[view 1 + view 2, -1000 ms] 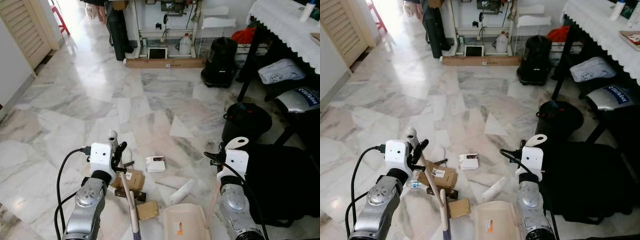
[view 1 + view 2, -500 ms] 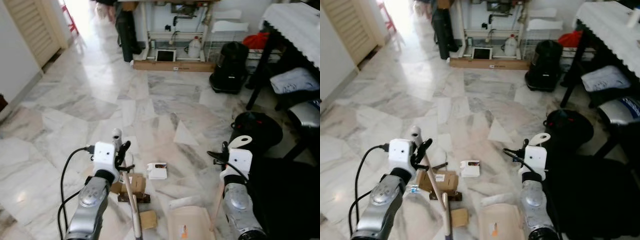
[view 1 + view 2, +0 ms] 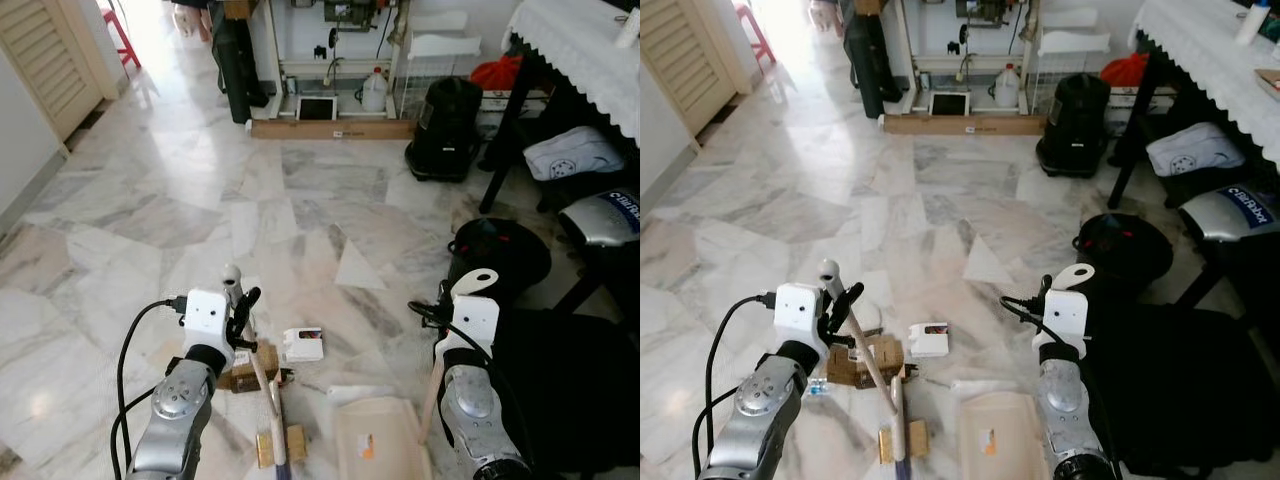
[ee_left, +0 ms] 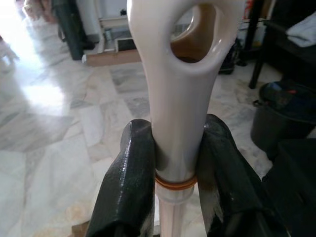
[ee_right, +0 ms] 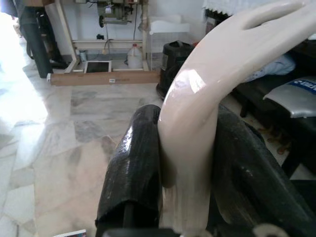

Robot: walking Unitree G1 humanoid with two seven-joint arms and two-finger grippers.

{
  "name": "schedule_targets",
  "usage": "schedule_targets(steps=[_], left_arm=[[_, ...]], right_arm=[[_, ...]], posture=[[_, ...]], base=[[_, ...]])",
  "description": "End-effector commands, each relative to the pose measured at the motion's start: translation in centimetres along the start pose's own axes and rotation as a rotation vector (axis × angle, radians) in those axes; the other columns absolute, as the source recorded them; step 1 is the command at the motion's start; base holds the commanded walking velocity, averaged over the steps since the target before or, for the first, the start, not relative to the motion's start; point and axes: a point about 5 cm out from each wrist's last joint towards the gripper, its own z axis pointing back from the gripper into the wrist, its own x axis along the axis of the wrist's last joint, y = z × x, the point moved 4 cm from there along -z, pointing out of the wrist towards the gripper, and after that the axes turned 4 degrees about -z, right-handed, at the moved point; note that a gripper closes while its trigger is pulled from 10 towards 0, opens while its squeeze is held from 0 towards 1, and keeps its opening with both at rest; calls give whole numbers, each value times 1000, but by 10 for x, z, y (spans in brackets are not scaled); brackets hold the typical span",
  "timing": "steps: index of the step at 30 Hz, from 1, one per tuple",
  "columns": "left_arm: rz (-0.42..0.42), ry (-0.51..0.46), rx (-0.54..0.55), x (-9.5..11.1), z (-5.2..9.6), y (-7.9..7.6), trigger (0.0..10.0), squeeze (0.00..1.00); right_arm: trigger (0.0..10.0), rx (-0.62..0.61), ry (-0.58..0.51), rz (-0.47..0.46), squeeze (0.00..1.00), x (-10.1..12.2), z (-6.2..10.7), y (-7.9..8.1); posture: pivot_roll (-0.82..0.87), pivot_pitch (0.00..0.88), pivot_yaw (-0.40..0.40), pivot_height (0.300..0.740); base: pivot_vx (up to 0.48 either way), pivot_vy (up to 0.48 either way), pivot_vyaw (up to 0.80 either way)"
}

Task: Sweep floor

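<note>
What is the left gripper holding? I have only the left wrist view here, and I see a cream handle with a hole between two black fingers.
Observer: It is a broom handle. In the head views the left gripper clamps it near the top end, and the stick slants down to the floor in front of the robot.
Operator: Is there any rubbish near the broom?
Observer: Yes. A brown cardboard box and a small white box lie on the marble floor beside the stick.
Operator: And the right arm?
Observer: The right gripper is shut on the dustpan handle; the cream dustpan sits on the floor, near the rubbish.
</note>
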Motion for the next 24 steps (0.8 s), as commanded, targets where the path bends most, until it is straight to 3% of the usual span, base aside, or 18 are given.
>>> schedule_targets(steps=[1,15,24], left_arm=[[-26,-33,-12,11,2,3,10000,0],[-120,19,-78,3,7,7,10000,0],[-113,52,-84,-7,6,8,10000,0]], right_arm=[[10000,2,-1,-9,0,0,0,3],[10000,4,64,16,0,-15,5,6],[10000,19,71,-2,0,-18,4,11]], posture=[[85,41,51,740],[93,51,55,740],[93,53,56,740]], base=[[0,0,0],[0,0,0],[0,0,0]])
